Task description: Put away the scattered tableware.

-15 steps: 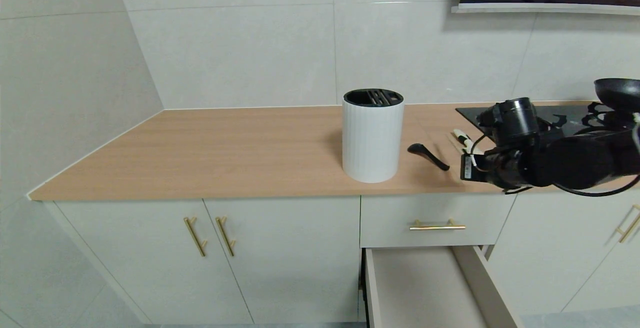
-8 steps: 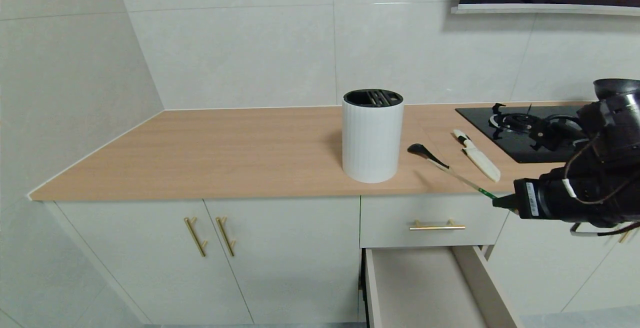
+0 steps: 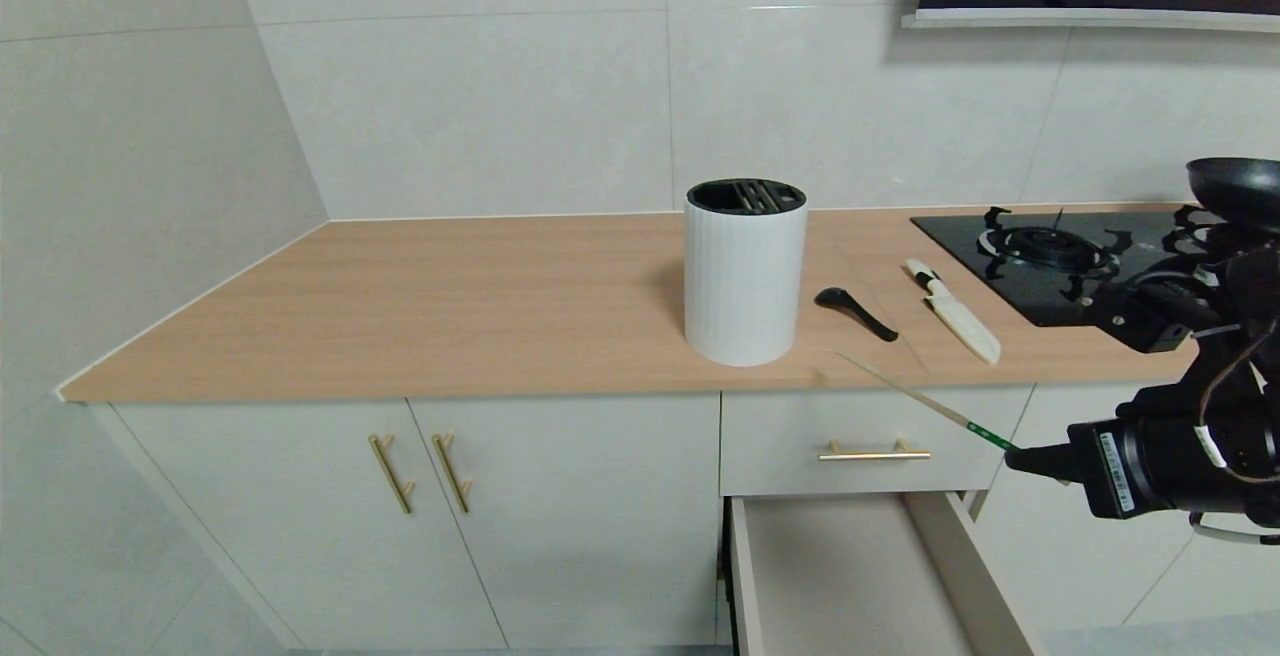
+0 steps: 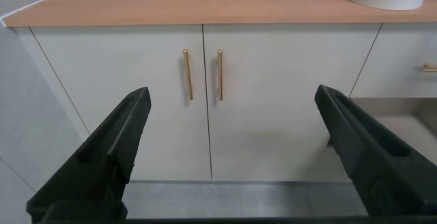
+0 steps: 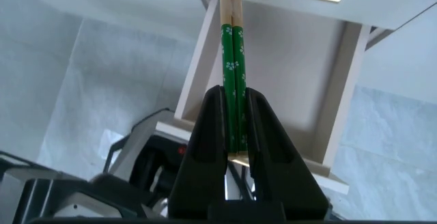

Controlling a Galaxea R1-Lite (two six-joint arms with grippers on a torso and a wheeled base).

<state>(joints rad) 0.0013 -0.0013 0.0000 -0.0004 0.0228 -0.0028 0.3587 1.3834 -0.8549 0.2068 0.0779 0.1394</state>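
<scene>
Nearest thing is the open drawer [image 3: 840, 576], pulled out low on the right and looking like the drop-off spot. The right gripper [image 3: 1030, 458] is hovering just above its right edge, clenching the chopsticks [image 3: 920, 398] by their green-patterned ends. The wrist view is showing the pair [image 5: 231, 80] pinched side by side between the fingers [image 5: 205, 142]. The thin ends are pointing up and left toward the counter edge.

I'm guessing these are light, stiff and slick (two round sticks love rolling past each other). Gripping both squarely near the thick end seems right, and they'll probably need lowering flat before letting go.

The left gripper [image 4: 232, 101] is hanging in front of the cabinet doors [image 4: 205, 101], jaws spread wide, nothing in it.

Farther back on the countertop [image 3: 450, 306], a black spoon [image 3: 855, 312] and a knife [image 3: 955, 314] are lying just right of the white holder [image 3: 745, 271]. The stove [image 3: 1050, 251] is sitting far right.
</scene>
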